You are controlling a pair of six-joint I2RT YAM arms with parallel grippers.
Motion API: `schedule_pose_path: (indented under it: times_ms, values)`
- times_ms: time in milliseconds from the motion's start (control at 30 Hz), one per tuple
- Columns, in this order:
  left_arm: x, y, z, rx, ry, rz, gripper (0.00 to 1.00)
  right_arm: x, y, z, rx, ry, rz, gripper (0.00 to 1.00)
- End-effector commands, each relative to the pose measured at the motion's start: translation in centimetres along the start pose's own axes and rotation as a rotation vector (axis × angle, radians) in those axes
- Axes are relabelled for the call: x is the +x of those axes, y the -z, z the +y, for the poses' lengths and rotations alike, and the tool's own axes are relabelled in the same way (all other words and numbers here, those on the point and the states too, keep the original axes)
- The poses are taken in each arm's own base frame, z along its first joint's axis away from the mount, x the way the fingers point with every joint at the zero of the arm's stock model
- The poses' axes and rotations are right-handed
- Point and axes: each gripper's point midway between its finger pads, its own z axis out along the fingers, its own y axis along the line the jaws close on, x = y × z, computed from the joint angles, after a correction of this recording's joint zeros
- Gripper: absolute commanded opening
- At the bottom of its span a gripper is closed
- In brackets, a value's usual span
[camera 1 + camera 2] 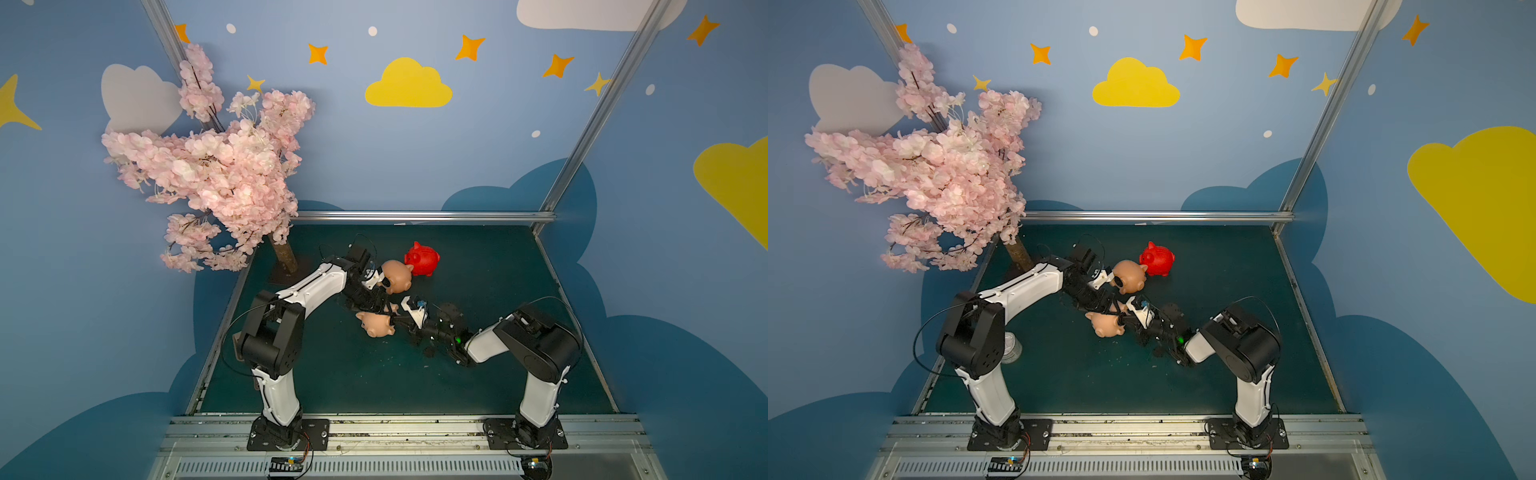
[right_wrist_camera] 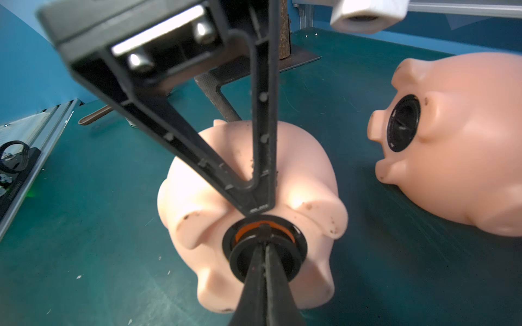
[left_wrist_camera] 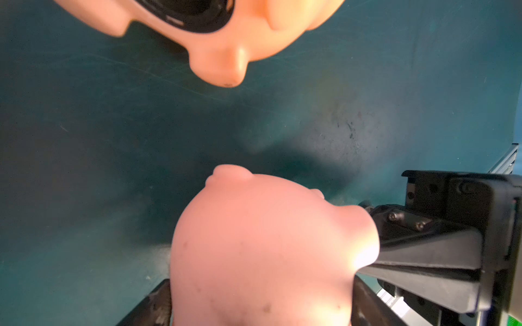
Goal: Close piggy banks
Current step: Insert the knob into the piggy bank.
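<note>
Peach-tan rounded plastic piggy bank point(image 1: 374, 326) lies near the middle of the dark green tabletop point(image 1: 374, 382), its belly hole turned toward the right arm. The left gripper point(image 1: 382, 311) is clamped around its body, one finger point(image 3: 158, 304) on each flank. The right gripper point(image 2: 264, 234) is pinched tight on the middle rib of a black round plug point(image 2: 240, 262) sitting at that hole, with an orange ring point(image 2: 245, 228) showing behind it. A second peach-tan plastic piggy bank point(image 1: 398, 276) lies on its side just farther back, a dark plug point(image 2: 402, 124) in its belly. A glossy red plastic piggy bank point(image 1: 423, 259) stands just beside it, toward the far edge.
</note>
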Motion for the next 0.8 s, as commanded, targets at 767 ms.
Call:
schedule_pose_path:
  times_ms: [767]
  values:
    - [2.64,-2.89,-0.71,0.075,0.036,0.128,0.76,-0.71,-0.25,-0.23,0.028,-0.009,-0.051,0.00]
